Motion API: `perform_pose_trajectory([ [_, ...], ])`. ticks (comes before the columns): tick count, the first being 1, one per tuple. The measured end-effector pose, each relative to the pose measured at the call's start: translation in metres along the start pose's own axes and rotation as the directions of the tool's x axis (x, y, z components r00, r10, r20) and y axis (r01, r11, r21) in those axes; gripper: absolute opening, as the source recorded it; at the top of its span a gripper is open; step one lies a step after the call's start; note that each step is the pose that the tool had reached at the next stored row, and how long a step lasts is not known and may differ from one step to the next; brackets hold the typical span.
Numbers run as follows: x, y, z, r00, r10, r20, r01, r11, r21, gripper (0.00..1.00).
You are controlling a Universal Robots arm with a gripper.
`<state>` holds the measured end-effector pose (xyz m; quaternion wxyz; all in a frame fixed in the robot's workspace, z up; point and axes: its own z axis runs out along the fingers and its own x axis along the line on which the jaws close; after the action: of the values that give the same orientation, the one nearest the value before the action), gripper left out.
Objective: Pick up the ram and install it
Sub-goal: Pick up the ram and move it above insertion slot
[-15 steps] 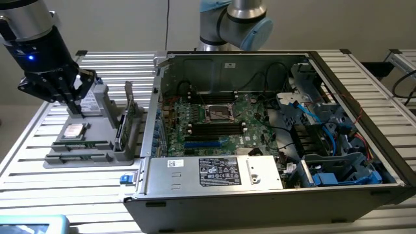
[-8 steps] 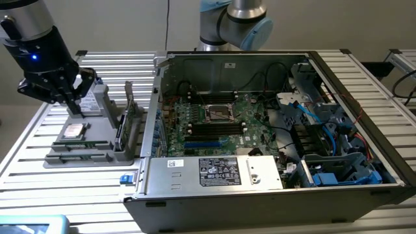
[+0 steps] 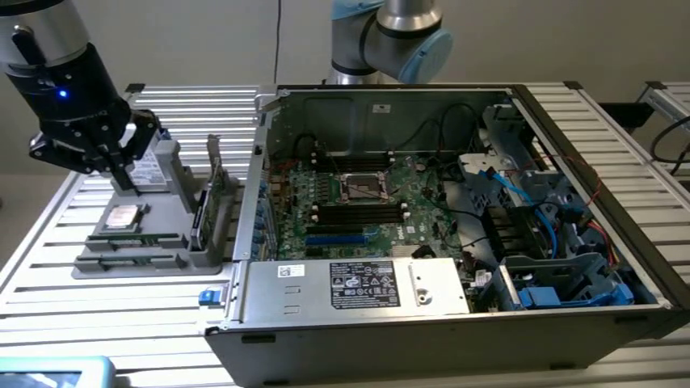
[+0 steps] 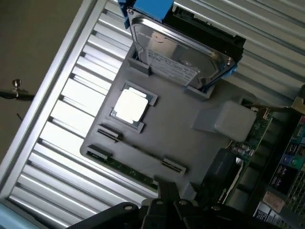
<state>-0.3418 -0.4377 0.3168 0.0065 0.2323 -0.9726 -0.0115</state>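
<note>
Green ram (image 4: 128,169) lies in grey tray (image 4: 181,129), apart from gripper (image 3: 119,182).

Bench (image 3: 54,307): silver, ribbed in long parallel slats.
Holder tray (image 4: 176,133): plain matte grey.
Ram (image 4: 128,169): dark green, seen as a thin strip.
Processor chip (image 4: 129,106): bright silver-white square in a grey frame.
Hard drive (image 4: 176,55): silver, with a white label in dark print.
Drive bracket (image 4: 147,7): blue.
Hand (image 3: 119,174): black, with a small blue light above it.
Computer case (image 3: 431,339): dark grey shell.
Motherboard (image 3: 367,214): green, with black slots and one blue slot.
Cables (image 3: 515,182): blue.
Arm joint (image 3: 426,48): light blue cap.
</note>
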Motion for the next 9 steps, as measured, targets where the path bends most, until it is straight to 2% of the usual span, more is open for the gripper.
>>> perform_pose_trajectory([
  [5, 0.0000, 0.0000, 0.0001, 0.9958, -0.091, -0.0023, 0.091, 0.9958, 0.0005, 0.11],
  [9, 0.0000, 0.0000, 0.0002, 0.9867, -0.163, -0.0042, 0.163, 0.9867, 0.0008, 0.11],
])
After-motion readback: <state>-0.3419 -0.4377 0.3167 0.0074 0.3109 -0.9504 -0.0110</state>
